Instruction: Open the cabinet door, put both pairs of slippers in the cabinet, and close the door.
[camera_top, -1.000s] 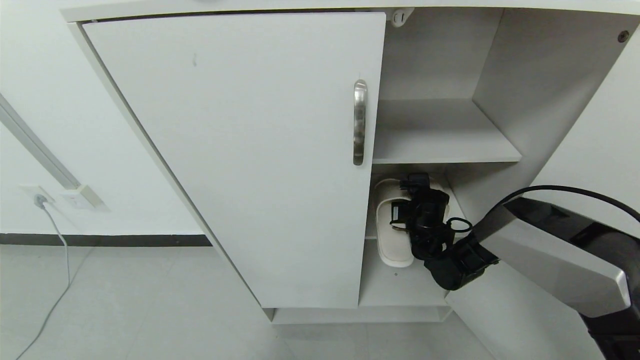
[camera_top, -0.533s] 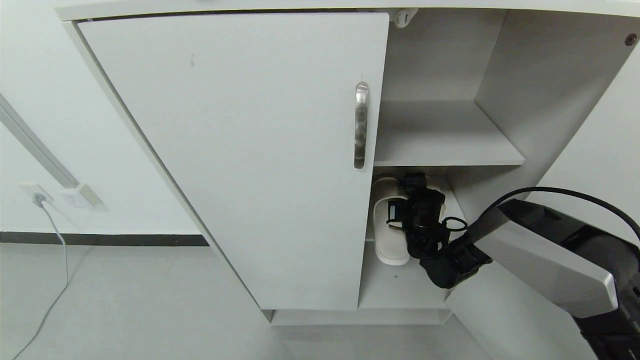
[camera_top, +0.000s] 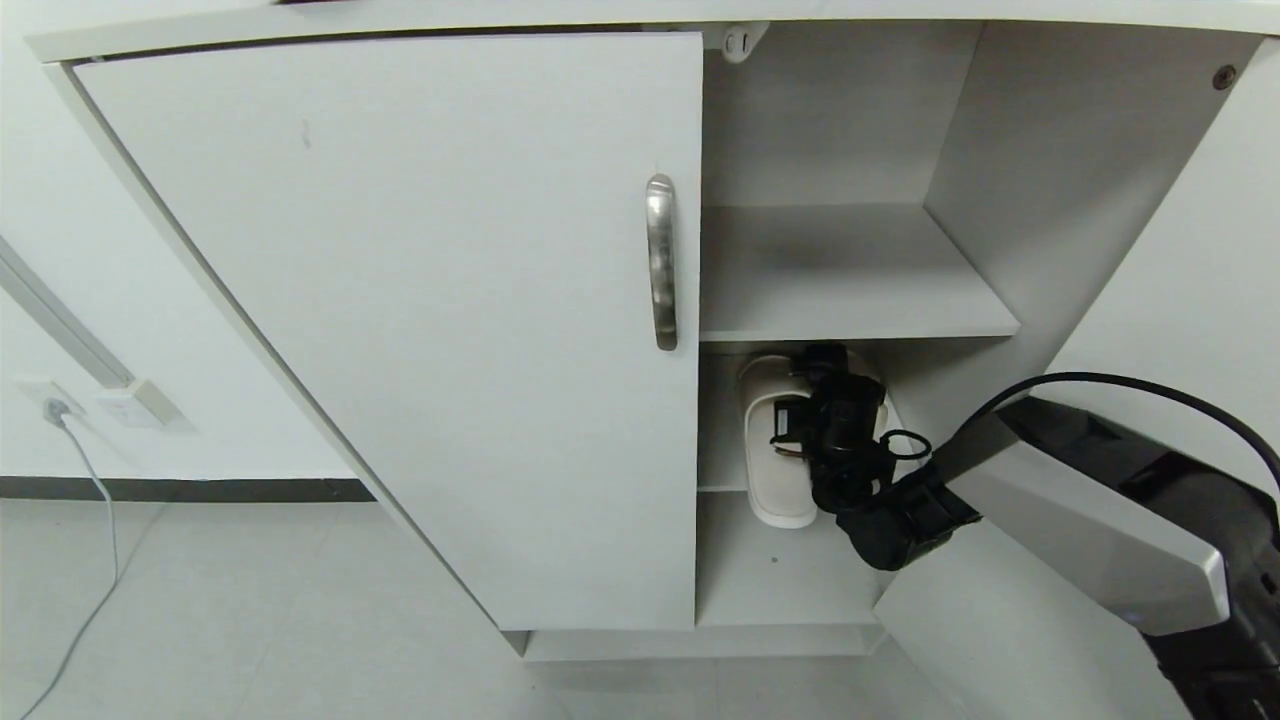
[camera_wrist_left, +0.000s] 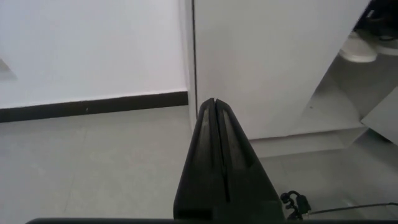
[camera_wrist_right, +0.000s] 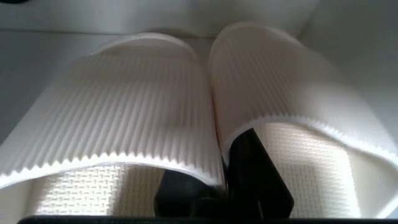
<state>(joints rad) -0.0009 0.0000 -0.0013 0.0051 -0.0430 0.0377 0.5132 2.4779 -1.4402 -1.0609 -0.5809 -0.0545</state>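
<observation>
I am seeing the cabinet (camera_top: 850, 270) with two doors: one shut door (camera_top: 400, 300) carrying a single handle (camera_top: 660, 262), the other door (camera_top: 1180, 250) standing open. My right gripper (camera_wrist_right: 221, 180) is sitting in the lower compartment, under the one shelf (camera_top: 850, 310), pinching two white slippers (camera_wrist_right: 124, 93) together by their inner edges, close to the shut door's edge. My left gripper (camera_wrist_left: 215, 109) is hanging over the floor (camera_wrist_left: 93, 162) near the cabinet's front corner, fingers pressed together, holding nothing.

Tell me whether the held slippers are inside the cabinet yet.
Inside. The slippers are in the lower compartment, below the shelf, gripped by the right tool.
</observation>
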